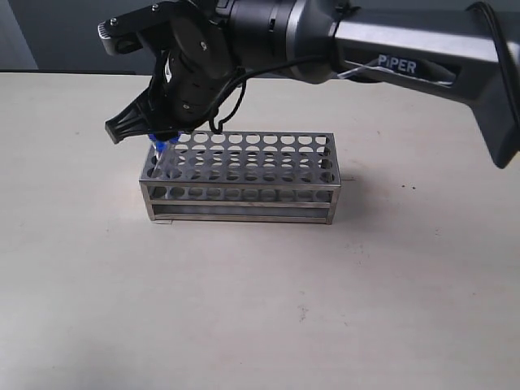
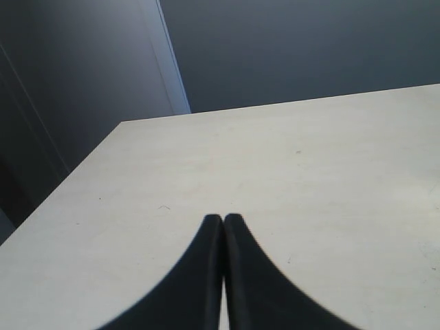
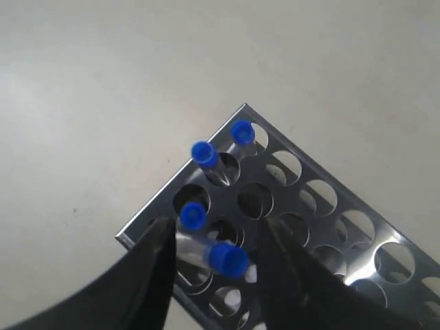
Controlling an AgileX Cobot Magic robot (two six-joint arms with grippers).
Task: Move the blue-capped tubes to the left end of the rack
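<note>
The steel rack (image 1: 244, 175) stands mid-table, and its left-end corner (image 3: 148, 223) fills the right wrist view. Three blue-capped tubes (image 3: 241, 131) (image 3: 203, 152) (image 3: 193, 214) stand in holes at that end. A fourth blue-capped tube (image 3: 227, 260) leans steeply between the fingers of my right gripper (image 3: 215, 225), which is open with a gap on the cap's side. From outside, the right gripper (image 1: 158, 135) hovers just over the blue caps (image 1: 160, 146). My left gripper (image 2: 223, 218) is shut on nothing above bare tabletop, away from the rack.
The rest of the rack's holes (image 1: 268, 154) show no tubes. The right arm (image 1: 390, 49) stretches from the upper right across the rack. Pale tabletop (image 1: 260, 309) surrounds the rack, and a table edge with a dark wall (image 2: 275, 55) lies beyond the left gripper.
</note>
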